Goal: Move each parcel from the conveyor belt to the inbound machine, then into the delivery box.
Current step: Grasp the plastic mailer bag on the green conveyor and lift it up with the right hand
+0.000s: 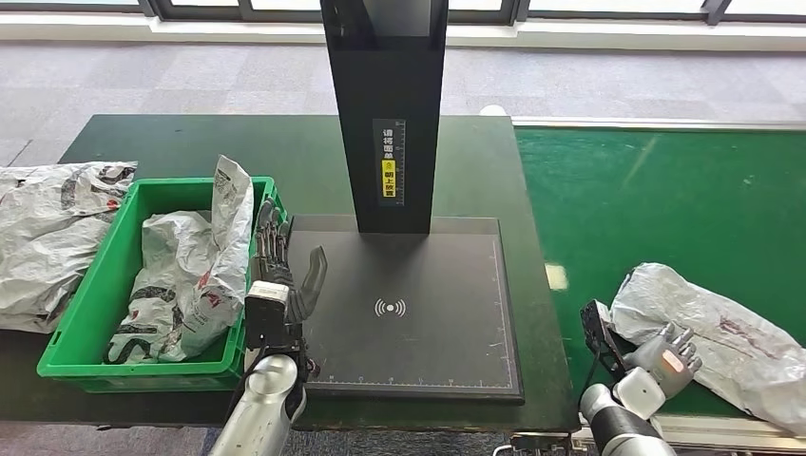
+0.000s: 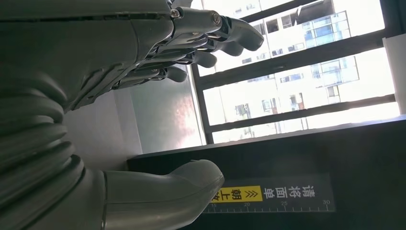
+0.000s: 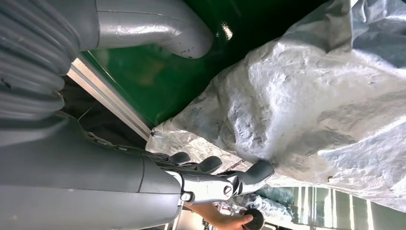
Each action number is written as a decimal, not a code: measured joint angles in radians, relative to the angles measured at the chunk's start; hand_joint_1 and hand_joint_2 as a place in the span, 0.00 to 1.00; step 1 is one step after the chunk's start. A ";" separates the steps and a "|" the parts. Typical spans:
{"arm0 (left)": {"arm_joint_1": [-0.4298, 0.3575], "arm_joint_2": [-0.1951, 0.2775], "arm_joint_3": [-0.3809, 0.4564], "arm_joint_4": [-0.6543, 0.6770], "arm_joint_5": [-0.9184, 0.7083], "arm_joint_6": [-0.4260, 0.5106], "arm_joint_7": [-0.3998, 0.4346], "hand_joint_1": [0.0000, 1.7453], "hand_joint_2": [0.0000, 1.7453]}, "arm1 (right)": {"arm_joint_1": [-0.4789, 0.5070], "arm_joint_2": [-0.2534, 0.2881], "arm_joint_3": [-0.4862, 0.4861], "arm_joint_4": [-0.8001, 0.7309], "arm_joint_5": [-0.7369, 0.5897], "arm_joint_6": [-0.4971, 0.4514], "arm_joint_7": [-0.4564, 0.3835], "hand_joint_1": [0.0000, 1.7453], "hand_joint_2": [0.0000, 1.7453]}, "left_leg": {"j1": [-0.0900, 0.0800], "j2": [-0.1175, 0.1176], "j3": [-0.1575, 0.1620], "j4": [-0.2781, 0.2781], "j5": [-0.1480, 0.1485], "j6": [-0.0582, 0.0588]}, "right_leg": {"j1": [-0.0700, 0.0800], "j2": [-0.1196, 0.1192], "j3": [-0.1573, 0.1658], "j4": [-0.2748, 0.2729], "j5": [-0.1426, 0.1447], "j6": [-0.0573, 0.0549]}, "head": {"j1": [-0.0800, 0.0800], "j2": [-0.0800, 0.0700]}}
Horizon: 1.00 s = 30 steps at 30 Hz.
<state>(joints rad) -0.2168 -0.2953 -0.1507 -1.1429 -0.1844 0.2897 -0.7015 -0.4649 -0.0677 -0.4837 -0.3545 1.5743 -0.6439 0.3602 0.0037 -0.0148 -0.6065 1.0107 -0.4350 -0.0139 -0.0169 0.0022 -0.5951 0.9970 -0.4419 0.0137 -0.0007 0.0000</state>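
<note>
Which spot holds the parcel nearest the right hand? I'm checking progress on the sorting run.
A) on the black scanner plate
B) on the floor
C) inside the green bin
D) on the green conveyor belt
D: the grey parcel lies on the green conveyor belt, right beside the right hand, while the scanner plate is bare.

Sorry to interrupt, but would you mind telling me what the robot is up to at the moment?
It is sorting parcels. The right hand reaches for a grey parcel on the green conveyor belt, fingers at its edge but not yet closed around it. The left hand stands open and empty between the green delivery box, which already holds crumpled parcels, and the inbound machine, whose scanning plate is bare.
</note>
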 joint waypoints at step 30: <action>0.002 0.000 0.009 0.000 -0.004 0.003 0.000 0.00 1.00 | -0.001 -0.013 0.003 0.000 -0.020 0.046 -0.080 1.00 1.00 | 0.000 -0.002 0.000 0.001 0.000 0.005 | 0.000 -0.002 0.004 -0.003 0.001 0.004 | 0.000 0.000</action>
<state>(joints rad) -0.2150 -0.2953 -0.1412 -1.1433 -0.1884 0.2930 -0.7015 -0.4658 -0.0812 -0.4810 -0.3542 1.5546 -0.5982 0.2804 0.0037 -0.0173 -0.6065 1.0115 -0.4346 -0.0092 -0.0167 0.0001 -0.5908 0.9942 -0.4408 0.0172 -0.0004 0.0000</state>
